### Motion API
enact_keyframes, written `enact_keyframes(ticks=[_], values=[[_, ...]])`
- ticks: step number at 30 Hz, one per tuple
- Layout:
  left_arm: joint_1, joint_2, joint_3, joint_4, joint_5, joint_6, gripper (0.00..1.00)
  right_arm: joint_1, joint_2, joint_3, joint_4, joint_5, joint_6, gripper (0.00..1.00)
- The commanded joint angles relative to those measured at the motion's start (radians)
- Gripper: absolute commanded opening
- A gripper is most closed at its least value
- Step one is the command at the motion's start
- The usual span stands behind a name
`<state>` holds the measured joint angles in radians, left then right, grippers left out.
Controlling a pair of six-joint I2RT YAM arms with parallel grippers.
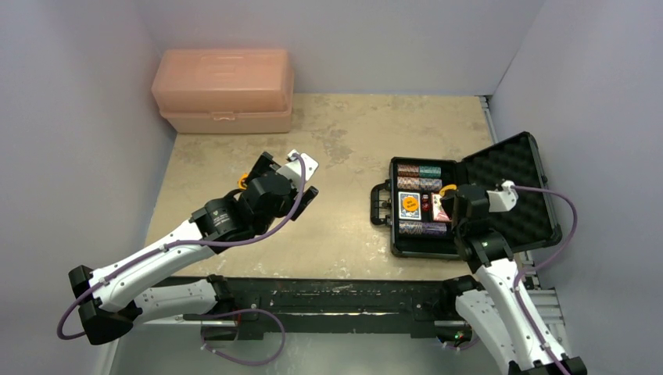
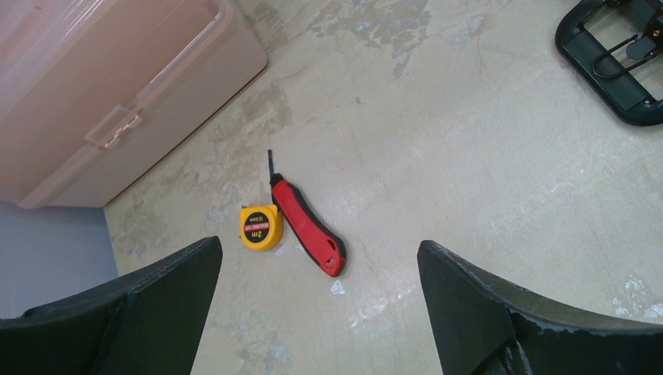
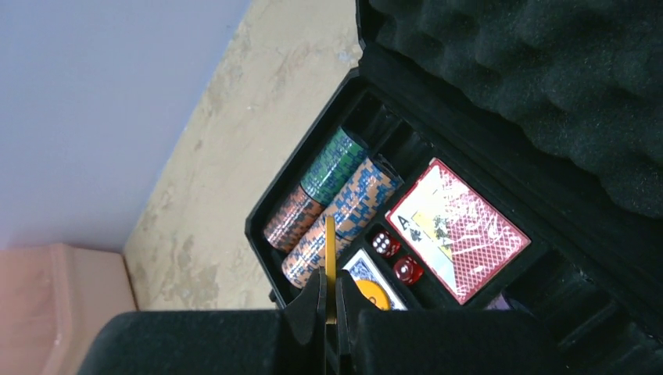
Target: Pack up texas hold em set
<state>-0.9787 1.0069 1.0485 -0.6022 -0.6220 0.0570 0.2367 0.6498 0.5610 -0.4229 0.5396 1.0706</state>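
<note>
Our right gripper is pressed shut on a thin orange disc, held on edge above the open case at the right of the table. Just left of it lies the blue deck with a second disc on top. Two dice sit between that and the red deck, and chip rows fill the far side.

We judge the step to be setting this disc down with its fellow. To do it well, we should come down over the red deck and tip the disc flat. We should part the fingers only when it nearly touches, so it cannot roll among the dice.

Our left gripper hangs spread above the tape and knife, well left of the case.
</note>
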Motion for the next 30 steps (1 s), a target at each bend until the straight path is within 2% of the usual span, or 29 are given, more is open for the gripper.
enact_keyframes(ticks=[1,5,7,17,30], values=[[-0.005,-0.001,-0.002,0.013,0.008,0.017,0.96,-0.122,-0.023,-0.021,0.086,-0.141,-0.025,0.00],[-0.006,-0.006,-0.002,0.010,0.016,0.017,0.96,-0.299,-0.004,-0.041,0.132,-0.326,-0.043,0.00],[-0.006,-0.013,-0.004,0.012,0.016,0.017,0.96,-0.351,0.000,-0.044,0.151,-0.366,-0.052,0.00],[-0.005,-0.020,-0.010,0.019,0.022,0.020,0.96,-0.364,0.021,-0.060,0.192,-0.357,-0.040,0.00],[-0.005,-0.020,-0.007,0.017,0.027,0.020,0.96,-0.364,0.173,-0.117,0.223,-0.429,-0.011,0.00]])
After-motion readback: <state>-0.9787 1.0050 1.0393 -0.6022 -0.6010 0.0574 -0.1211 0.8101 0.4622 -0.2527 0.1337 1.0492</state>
